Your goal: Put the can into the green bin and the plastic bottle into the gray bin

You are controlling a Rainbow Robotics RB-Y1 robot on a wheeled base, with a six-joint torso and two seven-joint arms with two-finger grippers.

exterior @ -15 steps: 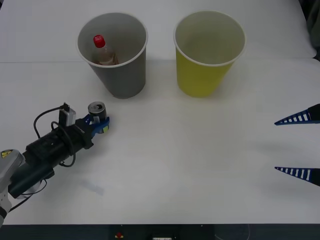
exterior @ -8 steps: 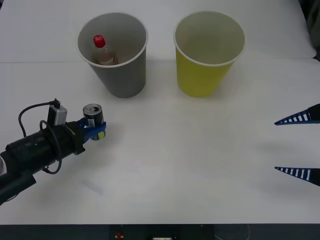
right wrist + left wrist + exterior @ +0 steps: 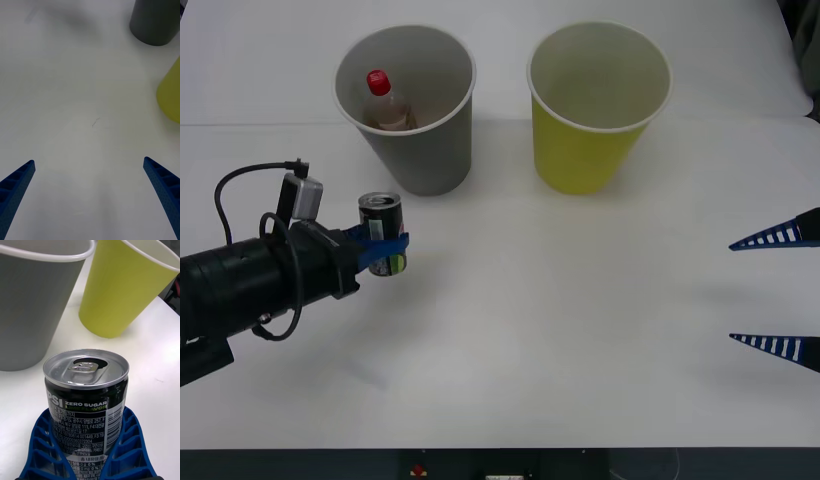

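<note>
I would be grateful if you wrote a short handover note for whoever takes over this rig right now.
Left claw: shut on the can, held upright in front of the gray bin, left of the green bin.
Right claw: open, idle at the table's right edge, holding nothing.
Done: the plastic bottle stands inside the gray bin, red cap up.
Left: carry the can across to the green bin and release it inside. The can's tab looks opened, so keeping it upright seems wise.
</note>
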